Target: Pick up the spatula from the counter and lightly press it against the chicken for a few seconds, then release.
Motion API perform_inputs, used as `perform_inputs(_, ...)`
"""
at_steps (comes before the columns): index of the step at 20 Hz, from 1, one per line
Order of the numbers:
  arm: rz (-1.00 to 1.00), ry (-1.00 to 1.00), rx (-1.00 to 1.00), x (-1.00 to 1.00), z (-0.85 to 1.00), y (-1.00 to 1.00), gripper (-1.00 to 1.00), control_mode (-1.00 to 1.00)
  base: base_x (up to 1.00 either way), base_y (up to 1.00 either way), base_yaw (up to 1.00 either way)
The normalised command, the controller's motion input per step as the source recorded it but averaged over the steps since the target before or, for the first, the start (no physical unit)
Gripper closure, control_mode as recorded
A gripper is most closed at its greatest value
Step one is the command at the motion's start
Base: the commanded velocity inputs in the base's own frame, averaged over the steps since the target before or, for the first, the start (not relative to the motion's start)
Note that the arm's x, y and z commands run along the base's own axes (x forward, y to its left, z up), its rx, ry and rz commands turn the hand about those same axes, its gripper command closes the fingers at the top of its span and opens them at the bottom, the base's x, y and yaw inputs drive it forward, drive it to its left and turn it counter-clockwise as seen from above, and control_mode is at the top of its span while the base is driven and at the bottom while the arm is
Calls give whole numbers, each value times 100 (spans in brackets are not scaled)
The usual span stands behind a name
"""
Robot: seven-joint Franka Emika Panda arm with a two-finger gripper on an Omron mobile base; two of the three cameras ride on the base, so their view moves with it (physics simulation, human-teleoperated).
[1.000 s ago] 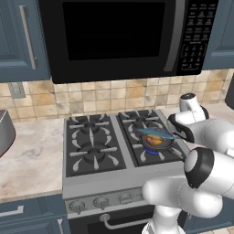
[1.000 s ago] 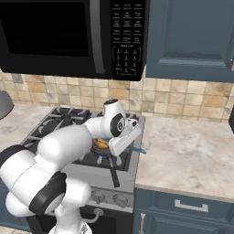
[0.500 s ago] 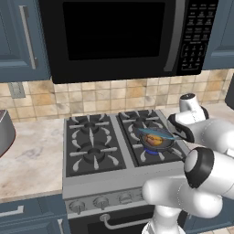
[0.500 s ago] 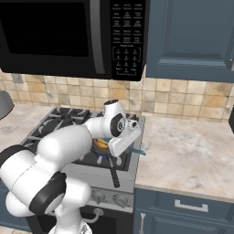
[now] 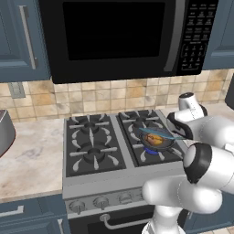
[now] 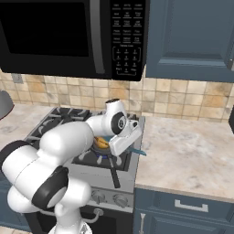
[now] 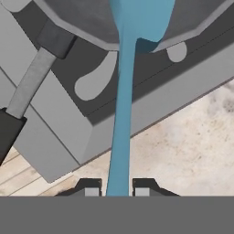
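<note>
The arm has moved only slightly since a second ago: the spatula (image 7: 122, 114) stays clenched in the end effector (image 7: 117, 187). Its blade lies over the chicken (image 5: 155, 139) in the pan (image 5: 169, 144) on the stove's (image 5: 91, 147) front right burner, just beside the countertop (image 6: 192, 146).

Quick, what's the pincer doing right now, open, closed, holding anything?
Pincer: closed, holding the blue spatula by its handle.
</note>
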Motion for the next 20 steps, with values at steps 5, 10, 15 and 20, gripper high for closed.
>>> perform_inputs(5,0,4,0,-3,-7,1,100,-100,0,0,0)
perform_inputs(10,0,5,0,-3,-7,0,100,-100,0,0,0)
perform_inputs(15,0,5,0,-4,-7,0,100,-100,0,0,0)
perform_inputs(20,0,4,0,-4,-5,1,100,-100,0,0,0)
